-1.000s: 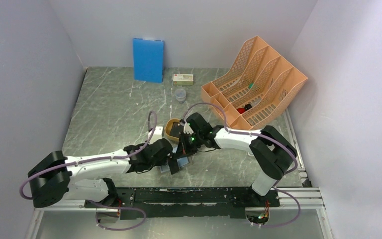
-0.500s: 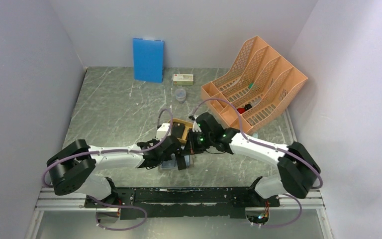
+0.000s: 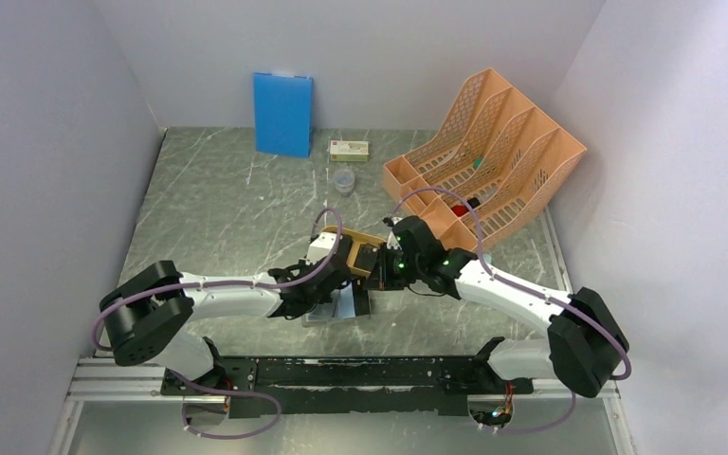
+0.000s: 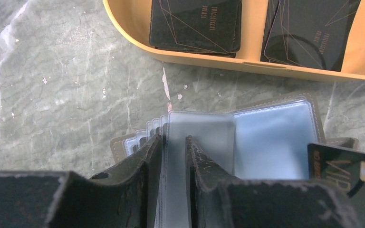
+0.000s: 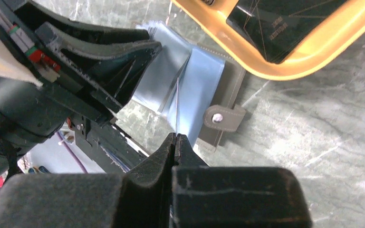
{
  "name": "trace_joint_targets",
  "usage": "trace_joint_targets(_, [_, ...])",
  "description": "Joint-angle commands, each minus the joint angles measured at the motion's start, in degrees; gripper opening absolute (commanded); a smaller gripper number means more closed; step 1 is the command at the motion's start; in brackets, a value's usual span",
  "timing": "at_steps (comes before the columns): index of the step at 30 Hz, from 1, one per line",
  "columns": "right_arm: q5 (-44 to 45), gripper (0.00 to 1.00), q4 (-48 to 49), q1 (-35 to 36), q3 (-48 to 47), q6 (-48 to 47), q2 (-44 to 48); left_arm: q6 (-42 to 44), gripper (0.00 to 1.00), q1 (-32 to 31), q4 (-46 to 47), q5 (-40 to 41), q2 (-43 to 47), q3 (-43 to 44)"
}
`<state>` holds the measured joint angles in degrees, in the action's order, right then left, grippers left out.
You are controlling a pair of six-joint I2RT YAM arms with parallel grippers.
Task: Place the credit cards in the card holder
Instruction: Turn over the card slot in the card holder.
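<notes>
1. Found the card holder (image 4: 271, 137) open at lower centre, just below the tray (image 4: 204, 58).
2. Saw left claw (image 4: 173, 142) narrow, pinching a clear pocket (image 4: 204, 135).
3. Saw right claw (image 5: 176, 138) clamped on one card (image 4: 335, 164).

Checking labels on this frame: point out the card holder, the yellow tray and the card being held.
card holder (image 4: 271, 137), left wrist view, on an open pale blue pocket.
yellow tray (image 4: 195, 56), left wrist view, on its near wall.
held card (image 4: 333, 164), left wrist view, on its black printed face.
</notes>
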<state>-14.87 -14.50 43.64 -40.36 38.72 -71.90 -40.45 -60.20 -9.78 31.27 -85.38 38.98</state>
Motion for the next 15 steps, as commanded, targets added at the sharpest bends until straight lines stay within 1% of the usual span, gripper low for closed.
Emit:
trace_joint_targets(1, [-2.94, 0.00, 3.67, -1.42, -0.03, -0.32, -2.82, -1.05, 0.29, -0.62, -5.25, -3.34, -0.13, -1.10])
trace_joint_targets(9, [-11.60, 0.00, 10.39, -3.19, 0.66, 3.26, -9.19, -3.98, 0.29, -0.54, -8.67, -0.84, 3.12, -1.86])
trace_joint_targets(15, [-14.25, 0.00, 12.54, -3.43, 0.23, 5.39, -12.82, -6.03, 0.29, -0.59, -10.75, 0.41, 5.83, -2.60])
